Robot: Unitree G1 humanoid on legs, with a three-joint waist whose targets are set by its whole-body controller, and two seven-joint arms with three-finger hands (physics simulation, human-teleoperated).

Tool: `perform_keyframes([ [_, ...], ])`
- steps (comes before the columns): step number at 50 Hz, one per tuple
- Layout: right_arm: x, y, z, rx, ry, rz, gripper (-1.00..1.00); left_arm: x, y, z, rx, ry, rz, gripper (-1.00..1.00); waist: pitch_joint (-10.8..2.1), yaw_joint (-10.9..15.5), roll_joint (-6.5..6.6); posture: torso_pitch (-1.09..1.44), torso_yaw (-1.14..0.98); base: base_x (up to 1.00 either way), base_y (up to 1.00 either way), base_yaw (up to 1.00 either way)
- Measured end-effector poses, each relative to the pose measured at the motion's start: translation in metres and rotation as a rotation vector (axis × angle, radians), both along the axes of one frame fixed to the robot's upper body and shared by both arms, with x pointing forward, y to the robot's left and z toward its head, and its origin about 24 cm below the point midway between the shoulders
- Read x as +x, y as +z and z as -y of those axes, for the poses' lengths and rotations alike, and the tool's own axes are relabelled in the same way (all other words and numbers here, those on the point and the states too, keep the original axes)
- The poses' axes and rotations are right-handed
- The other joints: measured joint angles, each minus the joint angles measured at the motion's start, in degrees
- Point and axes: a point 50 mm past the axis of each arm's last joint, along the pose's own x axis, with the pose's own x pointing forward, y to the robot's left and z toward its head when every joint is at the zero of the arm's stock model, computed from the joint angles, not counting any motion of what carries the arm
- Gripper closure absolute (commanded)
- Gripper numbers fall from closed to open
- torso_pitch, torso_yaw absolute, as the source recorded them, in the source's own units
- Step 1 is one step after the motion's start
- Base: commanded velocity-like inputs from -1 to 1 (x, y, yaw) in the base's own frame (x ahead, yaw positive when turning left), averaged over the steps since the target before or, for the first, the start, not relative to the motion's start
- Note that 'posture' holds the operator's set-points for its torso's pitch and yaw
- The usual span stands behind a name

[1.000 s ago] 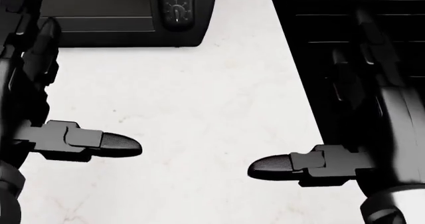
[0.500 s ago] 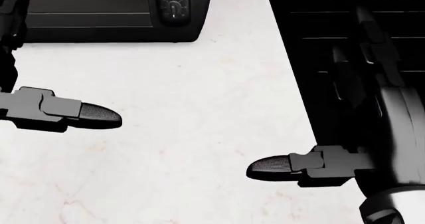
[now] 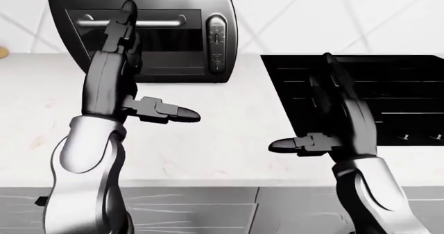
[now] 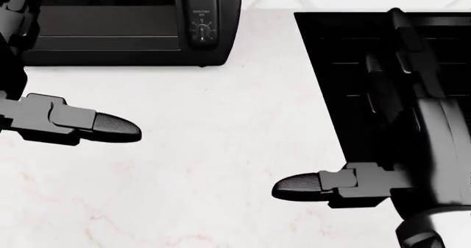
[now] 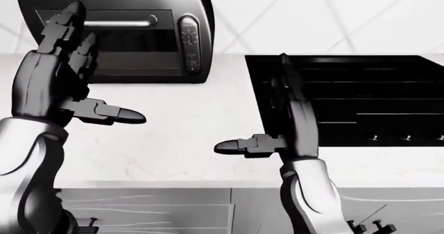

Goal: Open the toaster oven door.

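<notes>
The black toaster oven [image 3: 173,57] stands at the top left of the left-eye view, its glass door shut under a silver handle [image 3: 163,21]. Its knobs [image 3: 217,44] sit on the right side. My left hand [image 3: 142,67] is raised in front of the door, open. Its fingers [image 3: 127,12] point up across the handle and its thumb [image 3: 181,114] sticks out to the right. Whether the fingers touch the handle I cannot tell. My right hand [image 3: 300,104] is open and holds nothing, at the left edge of the cooktop.
A black cooktop [image 3: 402,88] is set into the white marble counter [image 3: 229,119] on the right. Grey drawer fronts [image 3: 194,213] run below the counter's edge. A tiled wall [image 3: 298,15] rises behind the oven.
My left hand rose and drew toward the view's left, up before the oven door. The head view then tilted, sliding oven and cooktop lower in the picture. The right hand held still.
</notes>
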Motion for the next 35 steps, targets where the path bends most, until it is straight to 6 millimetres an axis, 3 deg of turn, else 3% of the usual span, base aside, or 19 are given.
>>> perform_keyframes([
  [12, -0.0004, 0.0004, -0.0001, -0.001, -0.001, 0.011, -1.0, 0.0004, -0.0012, 0.0009, 0.006, -0.006, -0.002, -1.0, -6.84, 0.5, 0.0, -0.37, 0.0, 0.0, 0.0, 0.0],
  [18, -0.0021, 0.0032, -0.0001, -0.001, 0.0, 0.018, -1.0, -0.0006, -0.0013, 0.0035, 0.012, -0.017, 0.0, -1.0, -9.42, 0.7, -0.08, -0.43, 0.0, 0.0, 0.0, 0.0],
  [24, -0.0036, 0.0056, -0.0004, -0.002, 0.001, 0.02, -1.0, 0.0043, -0.0045, 0.0041, 0.017, -0.022, -0.01, -1.0, -11.16, 0.9, -0.18, -0.46, 0.0, 0.0, 0.0, 0.0],
  [35, -0.0043, 0.0066, 0.0003, -0.002, -0.001, 0.017, -1.0, 0.0086, -0.0055, 0.0043, 0.046, -0.017, -0.027, -1.0, -12.56, 1.1, -0.27, -0.51, 0.0, 0.0, 0.0, 0.0],
])
